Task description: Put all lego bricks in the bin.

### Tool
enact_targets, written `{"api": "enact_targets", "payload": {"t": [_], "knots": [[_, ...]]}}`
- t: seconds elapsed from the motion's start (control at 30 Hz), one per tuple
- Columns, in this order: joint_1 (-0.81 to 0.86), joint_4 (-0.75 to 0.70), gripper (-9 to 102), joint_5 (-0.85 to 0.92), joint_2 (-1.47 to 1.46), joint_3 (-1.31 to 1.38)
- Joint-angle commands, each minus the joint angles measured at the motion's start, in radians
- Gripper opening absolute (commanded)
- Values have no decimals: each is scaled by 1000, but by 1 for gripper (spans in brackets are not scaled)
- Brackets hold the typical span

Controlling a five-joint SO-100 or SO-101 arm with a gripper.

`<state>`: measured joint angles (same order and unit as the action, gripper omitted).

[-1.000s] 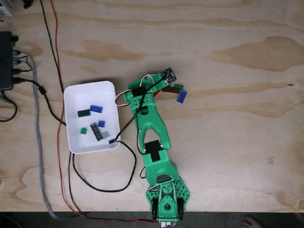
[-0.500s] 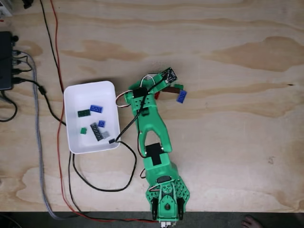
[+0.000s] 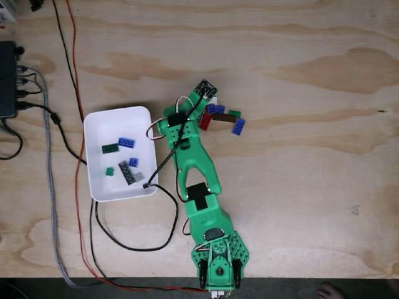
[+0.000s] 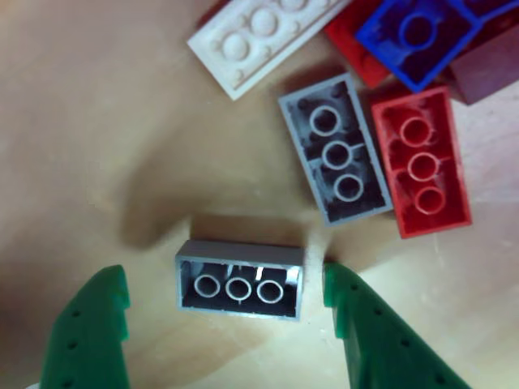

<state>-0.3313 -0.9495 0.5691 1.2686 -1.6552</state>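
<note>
- Since the earlier frames the arm's head has swung left in the fixed view; a blue brick [image 3: 216, 108] and a red brick [image 3: 204, 121] that it covered now show beside it.
- Gripper [image 4: 226, 296] spread wide in the other view, green fingers [image 4: 91, 324] either side of a grey brick [image 4: 239, 279] lying underside-up on the wood table [image 3: 299, 187]; right finger tip just beside the brick's right end, left finger apart from it. Not gripping.
- Far side of that brick in the other view: 2nd grey brick [image 4: 336, 150], also underside-up, w/ a red brick [image 4: 422, 162] touching along its right side.
- Beyond those: white plate [image 4: 255, 36] studs-up, blue brick [image 4: 418, 32] underside-up over another red piece.
- Fixed view: brown plate [image 3: 227, 117] and another blue brick [image 3: 238, 126] lie right of the arm's head.
- Bin [image 3: 100, 128] sits left of the arm [image 3: 193, 168], near it; holds several bricks – blue, green, dark grey, light grey.
- Black and red cables [image 3: 75, 62] run along the table's left side, one black cable crossing the bin's near right corner.
</note>
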Motion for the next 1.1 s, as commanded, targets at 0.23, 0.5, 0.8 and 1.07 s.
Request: {"api": "enact_targets", "payload": {"t": [0.23,0.5,0.8,1.07], "knots": [[-5,-5,5,66,-18,64],[58,-41,0,-5,350,-18],[-236,-218,0,-21,956,69],[-583,-273,12,-210,657,9]]}}
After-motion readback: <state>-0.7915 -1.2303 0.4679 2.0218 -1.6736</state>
